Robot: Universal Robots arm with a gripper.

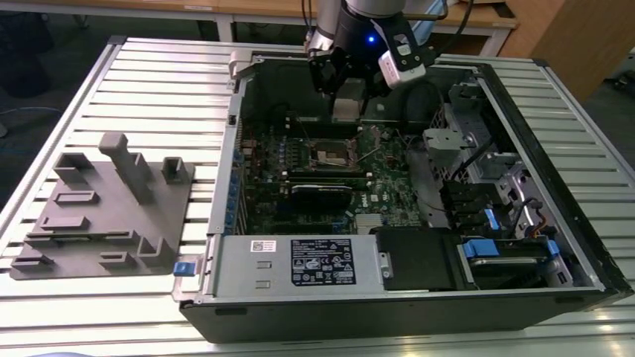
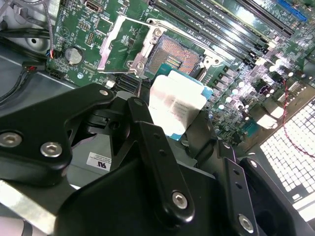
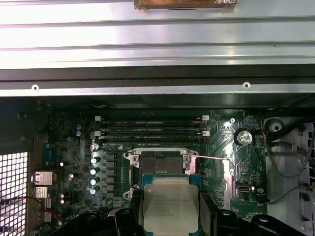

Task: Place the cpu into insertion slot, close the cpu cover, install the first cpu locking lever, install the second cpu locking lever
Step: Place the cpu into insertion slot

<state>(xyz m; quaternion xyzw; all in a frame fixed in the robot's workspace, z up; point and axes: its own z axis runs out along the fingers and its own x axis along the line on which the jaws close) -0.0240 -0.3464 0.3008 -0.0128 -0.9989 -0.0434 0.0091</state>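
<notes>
Tool gripping cpu (metal top up), above uncovered insertion slot

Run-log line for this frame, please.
step: placement | hand: shut on cpu | cpu: clear of insertion slot, unseated | cpu cover: open

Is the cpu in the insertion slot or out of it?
Out. The pincer holds the cpu clear of the insertion slot, whose gold pin field lies bare.
</notes>
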